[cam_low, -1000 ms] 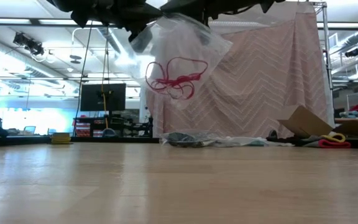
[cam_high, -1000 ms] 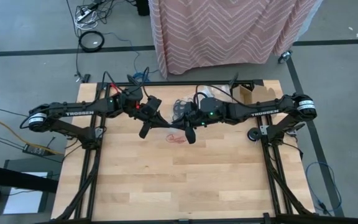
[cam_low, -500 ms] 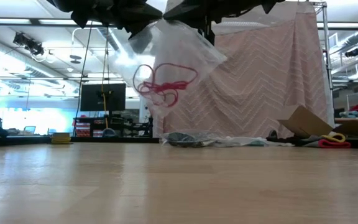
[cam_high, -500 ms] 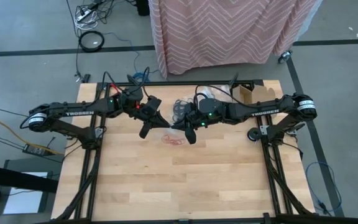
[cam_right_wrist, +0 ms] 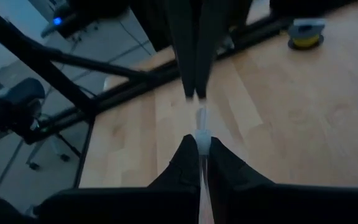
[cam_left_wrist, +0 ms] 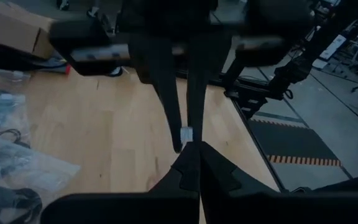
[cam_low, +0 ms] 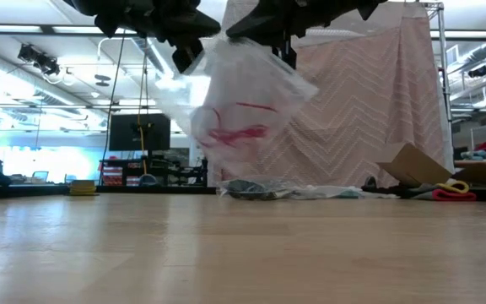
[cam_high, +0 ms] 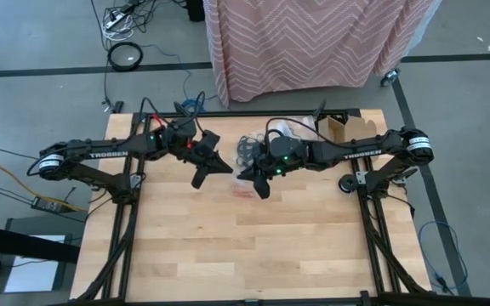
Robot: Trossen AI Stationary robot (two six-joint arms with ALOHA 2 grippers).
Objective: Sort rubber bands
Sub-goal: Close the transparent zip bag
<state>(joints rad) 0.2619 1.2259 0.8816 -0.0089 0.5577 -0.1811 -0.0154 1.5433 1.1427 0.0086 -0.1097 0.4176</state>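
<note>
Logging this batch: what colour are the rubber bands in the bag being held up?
Red. The rubber bands show best in the low view, inside the clear bag.

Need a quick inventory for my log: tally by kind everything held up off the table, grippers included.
Grippers: 2, the left gripper and the right gripper, only the right one pinching the bag's top edge
Clear plastic bag: 1, hanging from the right gripper
Cluster of red rubber bands: 1, inside that bag
Total: 4

left gripper (cam_high: 201,177) shut, right gripper (cam_high: 261,184) shut, raised mid-table
</note>
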